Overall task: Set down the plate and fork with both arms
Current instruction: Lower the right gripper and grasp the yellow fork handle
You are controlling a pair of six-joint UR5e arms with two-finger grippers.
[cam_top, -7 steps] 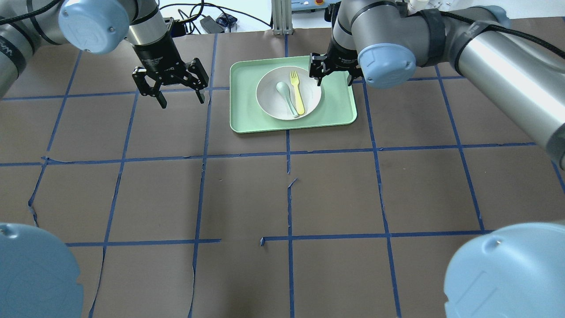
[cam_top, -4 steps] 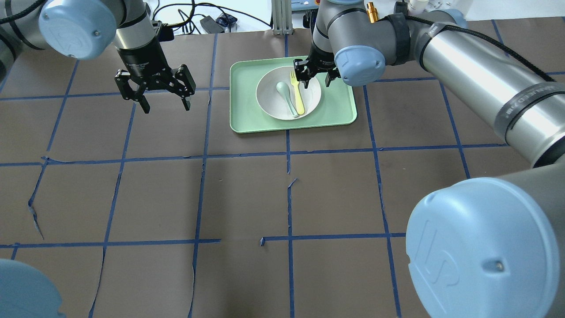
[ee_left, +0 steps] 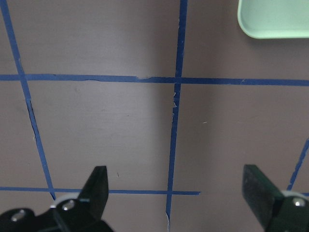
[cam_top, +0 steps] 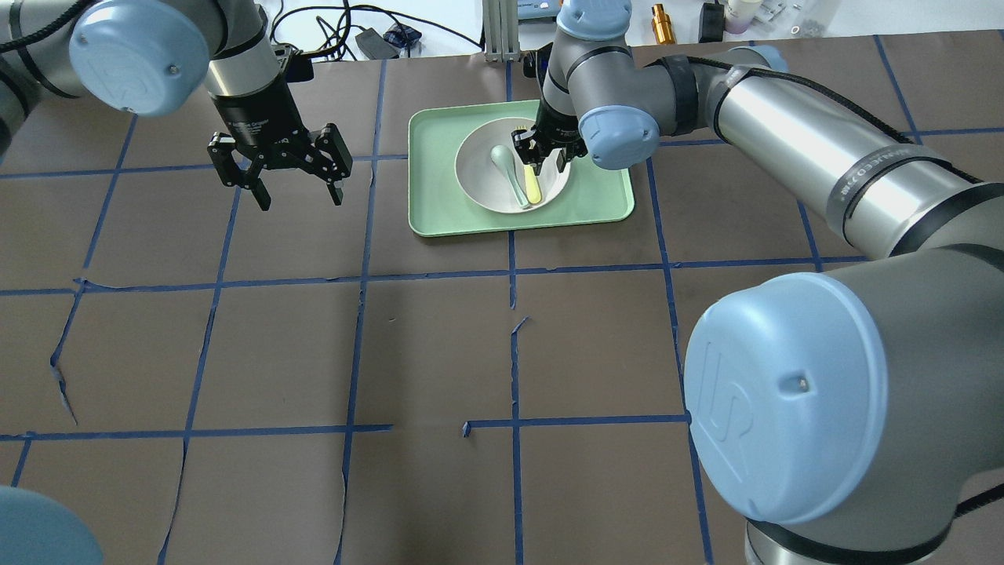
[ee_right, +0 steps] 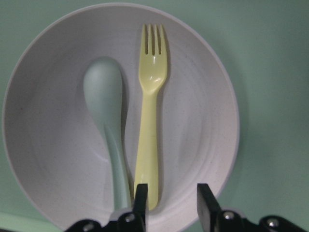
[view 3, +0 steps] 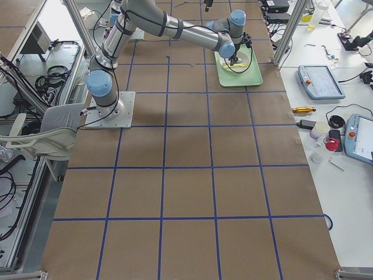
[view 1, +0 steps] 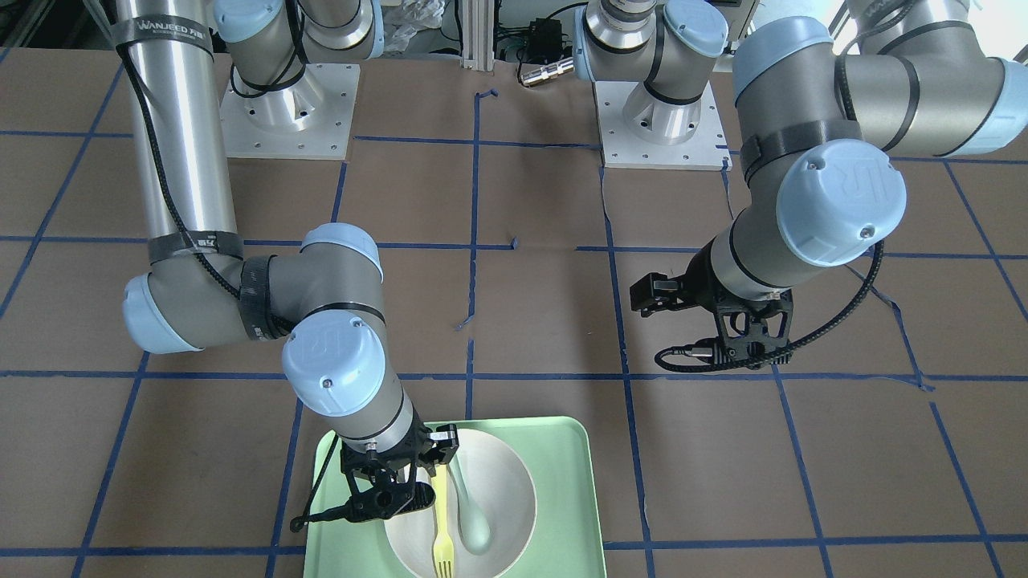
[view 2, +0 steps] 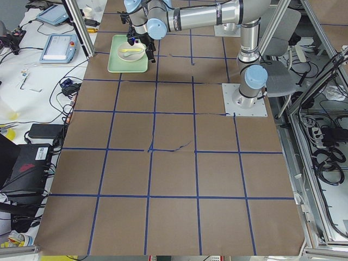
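The off-white plate [cam_top: 478, 187] sits on a mint-green tray [cam_top: 439, 205]. The pale-yellow fork [cam_top: 533, 188] lies in it beside a grey-green spoon [cam_top: 504, 163]. My right gripper [cam_top: 543, 162] hangs over the plate. In the right wrist view its jaws are a little apart [ee_right: 171, 191] over the plate's [ee_right: 203, 121] near rim. The handle end of the fork [ee_right: 148, 140] lies next to the left finger, and I cannot tell if they touch. My left gripper [cam_top: 300, 198] is wide open and empty, above bare table left of the tray. The left wrist view [ee_left: 176, 193] shows the same.
The spoon [ee_right: 104, 101] lies parallel to the fork, close on its left. A corner of the tray [ee_left: 275, 19] shows at the top right of the left wrist view. Brown paper with blue tape lines covers the table [cam_top: 439, 353].
My right gripper has moved left from the tray's right side to over the plate, above the fork's handle end, with its jaws narrower. My left gripper shifted slightly left and stays open.
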